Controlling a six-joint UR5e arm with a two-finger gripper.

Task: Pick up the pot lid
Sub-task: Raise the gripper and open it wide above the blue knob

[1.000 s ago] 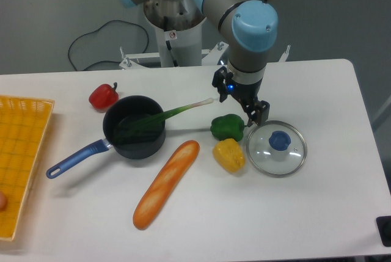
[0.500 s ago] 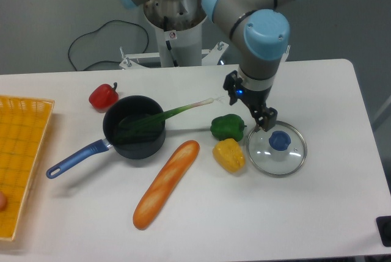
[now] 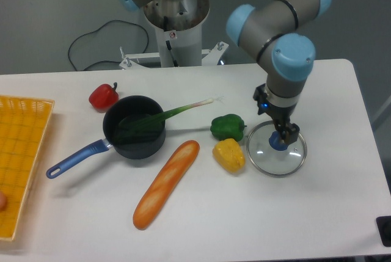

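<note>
My gripper (image 3: 277, 123) stands open over the back part of the pot lid (image 3: 264, 160), its two fingers apart with nothing between them. The lid lies on the table at the right, a clear disc with a metal rim and a blue knob (image 3: 278, 142) in the middle. The knob shows just in front of the fingertips, and part of the lid's back side is hidden behind the gripper. How high the fingertips are above the lid I cannot tell.
Left of the lid are a green pepper (image 3: 228, 127) and a yellow pepper (image 3: 230, 156), close to its rim. Farther left lie a bread stick (image 3: 166, 184), a black pot (image 3: 139, 150) holding a green leek (image 3: 177, 110), a red pepper (image 3: 104, 96) and a yellow crate (image 3: 23, 152).
The arm has swung right and toward the camera, bringing the open gripper from behind the green pepper to over the lid. The objects on the table have stayed put.
</note>
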